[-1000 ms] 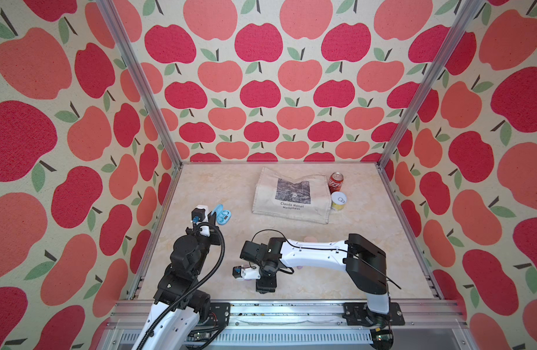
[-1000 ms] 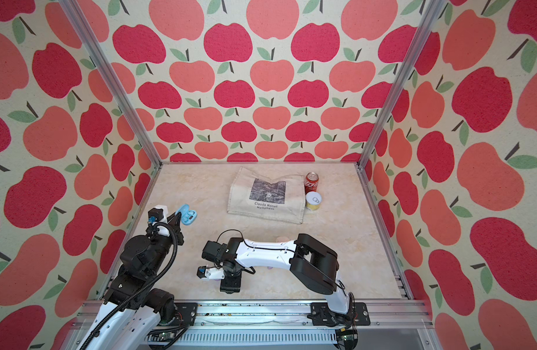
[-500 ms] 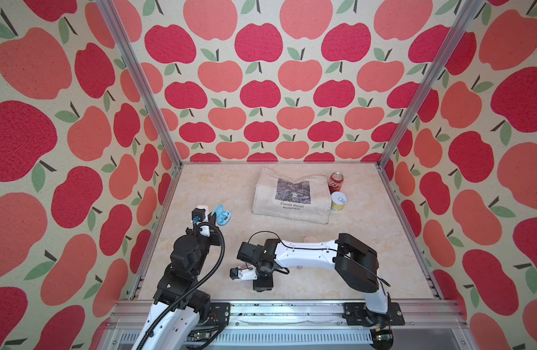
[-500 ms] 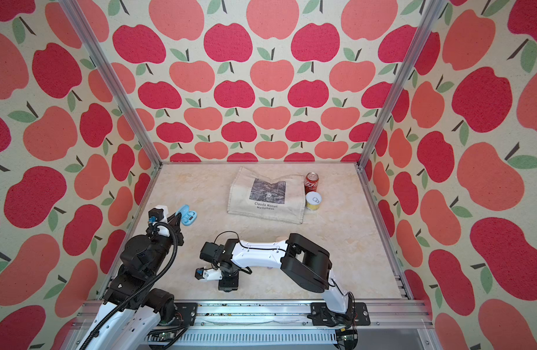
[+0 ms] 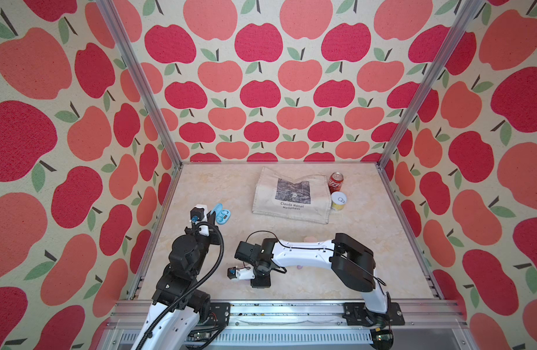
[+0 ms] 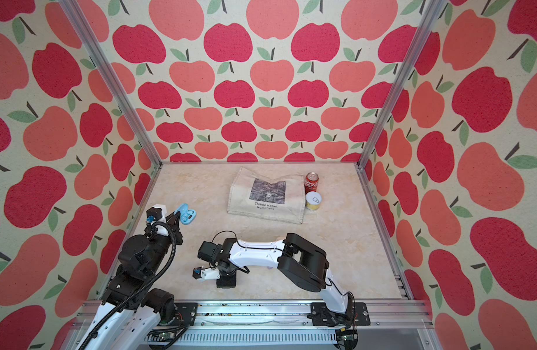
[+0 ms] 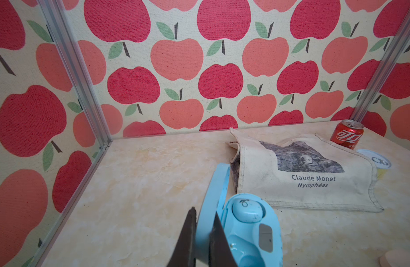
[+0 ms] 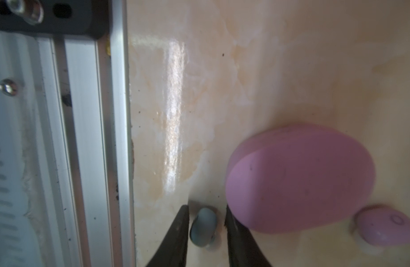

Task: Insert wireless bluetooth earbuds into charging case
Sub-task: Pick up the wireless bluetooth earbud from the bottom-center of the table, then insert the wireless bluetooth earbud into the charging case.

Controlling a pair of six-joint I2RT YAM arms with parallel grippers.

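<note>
Earbud (image 8: pixel 204 227), light blue, between parted jaws of right gripper (image 8: pixel 206 208)

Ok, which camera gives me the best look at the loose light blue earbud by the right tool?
Right wrist view: the light blue earbud lies close up between the fingers of the right tool, a gap showing beside it. Both top views hide it under the right arm; the left wrist view misses it.

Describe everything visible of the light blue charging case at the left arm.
The blue case is a smooth light blue plastic clamshell, open, its lid standing on edge. The left claw is shut on that lid, dark fingers either side. One blue earbud sits in a well next to a grey patch; the other well looks empty. It is near the left wall.
</note>
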